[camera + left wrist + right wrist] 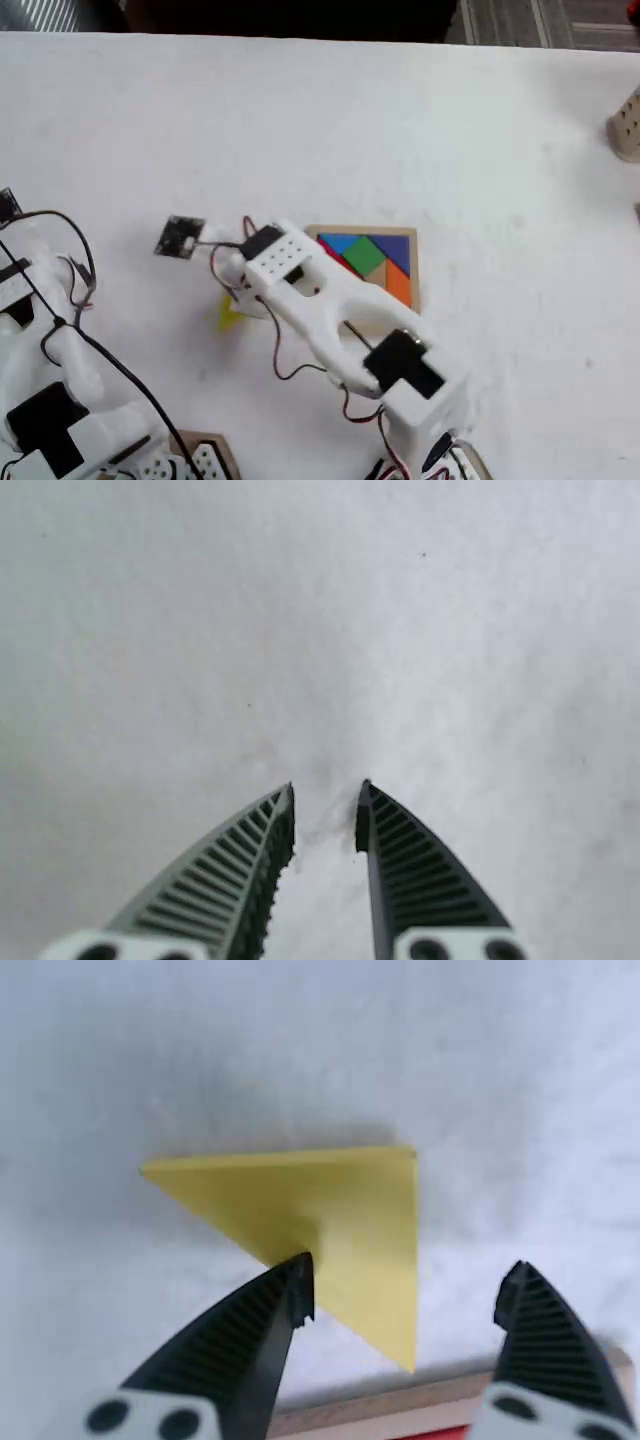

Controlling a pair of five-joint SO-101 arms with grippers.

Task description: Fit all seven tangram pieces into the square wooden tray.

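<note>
While spread wide, right tool point(408, 1278) astride a corner of the yellow triangle point(320, 1190), wooden tray point(400, 1408) just beside.

L pincer point(326, 810), R pincer point(408, 1282): jaws apart

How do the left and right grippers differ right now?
The left gripper has its jaws narrowly apart; the right gripper has them wide. The left gripper is over bare table; the right gripper is over the yellow triangle, beside the wooden tray edge. Both are open and hold nothing.
</note>
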